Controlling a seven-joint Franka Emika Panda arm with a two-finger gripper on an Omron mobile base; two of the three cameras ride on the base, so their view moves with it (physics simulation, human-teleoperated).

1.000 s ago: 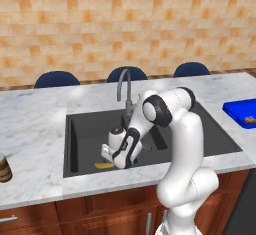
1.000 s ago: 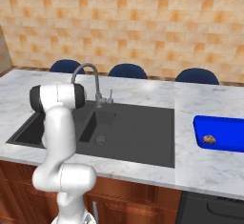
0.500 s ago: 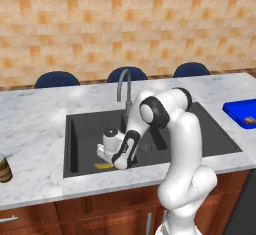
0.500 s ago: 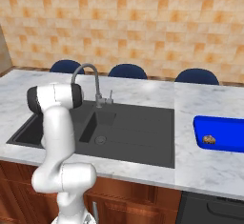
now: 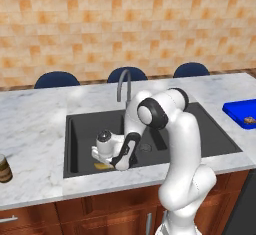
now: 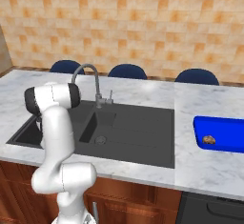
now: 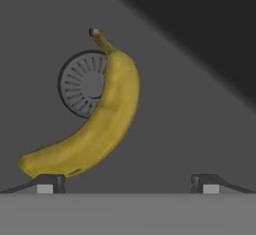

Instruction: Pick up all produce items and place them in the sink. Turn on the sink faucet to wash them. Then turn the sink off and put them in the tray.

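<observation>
The end effector (image 5: 106,160) hangs low inside the left basin of the sink (image 5: 80,129), fingers spread wide and gripping nothing. In the hand view the banana (image 7: 95,124) lies flat on the dark basin floor, its stem end crossing the round metal drain (image 7: 82,84); its blunt end sits just above one fingertip (image 7: 46,183), while the other fingertip stands well apart on bare basin floor. From the left base view a sliver of yellow shows beneath the hand near the basin's front edge. The faucet (image 5: 123,84) rises at the sink's back edge. The blue tray (image 6: 224,135) rests at the counter's right end, carrying the brown ball (image 6: 208,140). A dark jar (image 5: 4,168) stands at the counter's left front corner.
</observation>
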